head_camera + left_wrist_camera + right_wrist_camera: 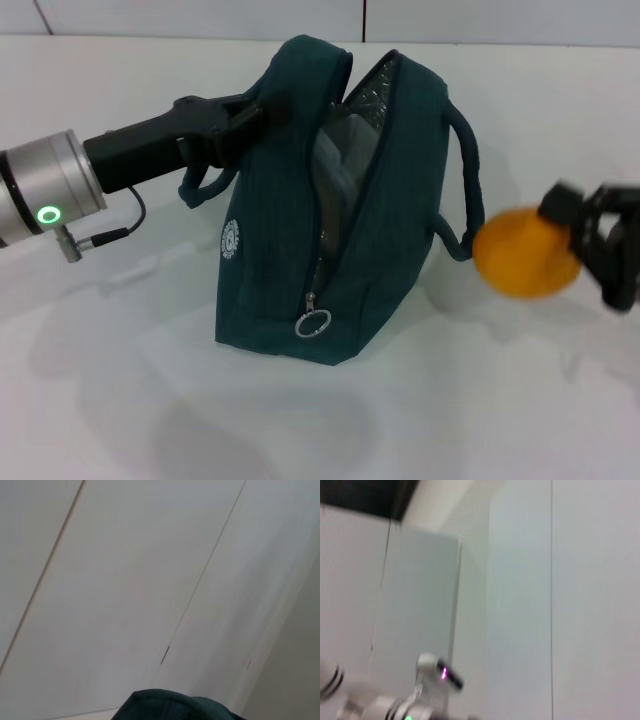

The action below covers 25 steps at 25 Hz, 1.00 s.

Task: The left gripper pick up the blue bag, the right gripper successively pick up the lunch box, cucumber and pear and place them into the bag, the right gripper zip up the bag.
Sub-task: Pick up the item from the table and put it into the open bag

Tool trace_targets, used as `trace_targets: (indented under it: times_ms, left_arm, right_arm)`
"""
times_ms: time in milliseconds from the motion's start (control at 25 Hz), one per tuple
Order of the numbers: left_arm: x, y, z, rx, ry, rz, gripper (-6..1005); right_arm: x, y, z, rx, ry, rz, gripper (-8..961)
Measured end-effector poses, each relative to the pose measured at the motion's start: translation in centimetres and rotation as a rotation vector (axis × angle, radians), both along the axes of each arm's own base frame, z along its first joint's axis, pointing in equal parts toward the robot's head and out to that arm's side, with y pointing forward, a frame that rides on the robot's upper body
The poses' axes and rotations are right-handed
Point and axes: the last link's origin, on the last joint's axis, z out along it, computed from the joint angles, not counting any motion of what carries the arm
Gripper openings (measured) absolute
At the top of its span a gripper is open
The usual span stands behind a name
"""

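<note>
The bag (330,210) stands upright on the white counter (120,400), its zip undone and its mouth gaping at the top. It is soft cloth and would likely sag if released, so it is best held by its upper edge or handle; the left pincer (245,120), reaching in level from the left, is clamped on that upper edge. The pear (525,252), round, orange-yellow and probably firm but easily bruised, is held well clear of the counter, just right of the bag, clamped in the right pincer (590,245), whose arm comes in from the right edge.
</note>
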Motion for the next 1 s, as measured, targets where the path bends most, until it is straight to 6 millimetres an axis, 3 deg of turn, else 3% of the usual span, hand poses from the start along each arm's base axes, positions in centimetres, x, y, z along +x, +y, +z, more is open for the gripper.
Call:
trace_targets:
  times_ms: [280, 680, 840, 1000]
  left_arm:
    - [0.2, 0.1, 0.4, 0.002, -0.023, 0.002, 43]
    - [0.9, -0.1, 0.4, -0.021, -0.063, -0.016, 43]
    - [0.9, -0.1, 0.4, -0.02, -0.066, -0.012, 43]
    - [0.9, 0.0, 0.3, -0.018, -0.067, -0.008, 43]
  right_arm:
    - [-5.3, 4.1, 0.9, -0.052, 0.124, 0.101, 33]
    - [-12.5, 8.1, 0.8, -0.184, 0.183, 0.215, 33]
    - [-13.9, 9.0, -0.7, -0.257, 0.112, 0.192, 34]
    - [-13.7, 9.0, -2.1, -0.288, 0.039, 0.174, 34]
